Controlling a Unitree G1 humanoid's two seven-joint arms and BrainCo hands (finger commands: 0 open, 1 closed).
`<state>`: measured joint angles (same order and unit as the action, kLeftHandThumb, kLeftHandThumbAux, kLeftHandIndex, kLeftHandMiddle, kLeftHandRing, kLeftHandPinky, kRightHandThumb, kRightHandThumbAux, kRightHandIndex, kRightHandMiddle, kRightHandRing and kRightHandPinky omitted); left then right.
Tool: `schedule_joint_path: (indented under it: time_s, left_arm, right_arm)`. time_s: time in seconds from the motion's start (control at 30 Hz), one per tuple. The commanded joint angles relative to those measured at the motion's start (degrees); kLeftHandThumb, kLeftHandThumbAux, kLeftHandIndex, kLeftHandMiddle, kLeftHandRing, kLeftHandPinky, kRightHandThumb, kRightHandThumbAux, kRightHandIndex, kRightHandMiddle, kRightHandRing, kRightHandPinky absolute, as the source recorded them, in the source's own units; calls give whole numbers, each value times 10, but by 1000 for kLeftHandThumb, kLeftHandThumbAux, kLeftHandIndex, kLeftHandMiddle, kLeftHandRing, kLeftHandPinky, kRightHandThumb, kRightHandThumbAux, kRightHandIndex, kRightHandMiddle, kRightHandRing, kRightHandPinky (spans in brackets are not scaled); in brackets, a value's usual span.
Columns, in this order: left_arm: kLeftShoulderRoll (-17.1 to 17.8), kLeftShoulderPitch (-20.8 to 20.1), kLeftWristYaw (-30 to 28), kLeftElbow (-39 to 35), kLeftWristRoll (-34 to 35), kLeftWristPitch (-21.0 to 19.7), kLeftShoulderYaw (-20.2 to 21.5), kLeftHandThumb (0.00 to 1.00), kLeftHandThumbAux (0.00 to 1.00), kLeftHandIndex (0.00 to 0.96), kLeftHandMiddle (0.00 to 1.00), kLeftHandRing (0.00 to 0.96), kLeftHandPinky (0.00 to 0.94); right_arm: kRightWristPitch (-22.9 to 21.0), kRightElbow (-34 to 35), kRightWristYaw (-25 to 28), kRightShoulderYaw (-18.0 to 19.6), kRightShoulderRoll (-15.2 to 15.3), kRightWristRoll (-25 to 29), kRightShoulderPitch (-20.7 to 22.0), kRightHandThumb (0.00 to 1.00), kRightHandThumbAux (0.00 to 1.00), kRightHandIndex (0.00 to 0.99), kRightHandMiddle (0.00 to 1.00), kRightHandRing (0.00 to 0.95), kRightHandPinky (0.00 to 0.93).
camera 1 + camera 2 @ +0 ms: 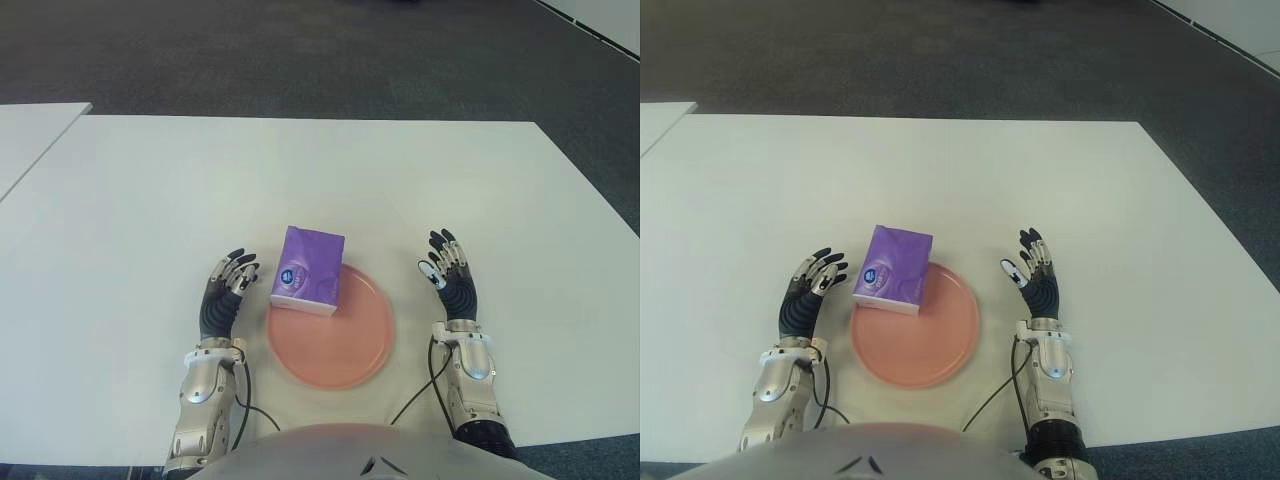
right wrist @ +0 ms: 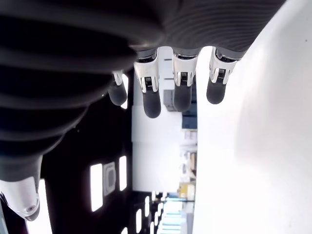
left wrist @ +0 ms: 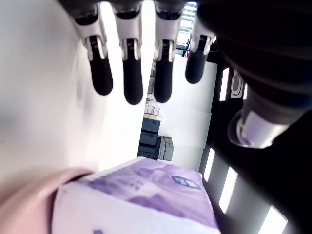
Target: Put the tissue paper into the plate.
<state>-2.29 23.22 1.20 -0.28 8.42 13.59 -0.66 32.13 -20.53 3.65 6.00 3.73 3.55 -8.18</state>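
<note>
Nearest the robot's body, the pink plate (image 1: pixel 335 345) sits flat on the white desk (image 1: pixel 140 200), between the 2 forearms. Left hand (image 1: pixel 225 290) shows just off the plate's left rim, fingers extended and relaxed, nothing in it; its wrist view confirms 4 straight fingers (image 3: pixel 131 83) with bare desk under them and the pack filling the lower part of the picture. Right hand (image 1: pixel 450 272) shows off the plate's right side, well clear of the rim, fingers likewise spread, empty — right wrist view gives only fingers and desk, no pack. Next out: the purple tissue pack (image 1: pixel 310 270), a squat block lying on its broad face, near end overlapping the plate's far-left rim, far end out past the rim over the desk, so it seems propped on the edge, partly in and partly out. Long axis runs roughly away from the robot, tipped slightly rightward at the far end. Key relation: pack lies immediately right of the left hand's fingertips, nearly touching, a thin gap visible in both eye views; right hand is much farther, with most of the plate between. Judgement — left hand is the one placed to act, and the pack needs to travel toward the robot and a little right to sit fully inside the plate. Beyond the pack, bare desk, then dark carpet (image 1: pixel 300 50).
</note>
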Motion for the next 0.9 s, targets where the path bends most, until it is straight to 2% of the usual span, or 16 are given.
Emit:
schedule_joint_path:
  time_s: [0.03, 0.47, 0.9]
  left_arm:
    - [-8, 33, -1, 14, -7, -27, -5, 169, 558, 229, 286, 302, 305]
    - [-23, 49, 0, -9, -10, -30, -14, 198, 558, 247, 295, 305, 312]
    - [-37, 61, -1, -13, -6, -10, -24, 213, 560, 253, 310, 316, 322]
  right_arm:
    - [-61, -45, 10, -4, -2, -2, -90, 178, 559, 58, 114, 63, 1]
    - [-96, 9, 38, -10, 10, 13, -114, 159, 562, 49, 79, 31, 0]
    - [-132, 50, 52, -10, 23, 15, -132, 159, 576, 29, 55, 0, 0]
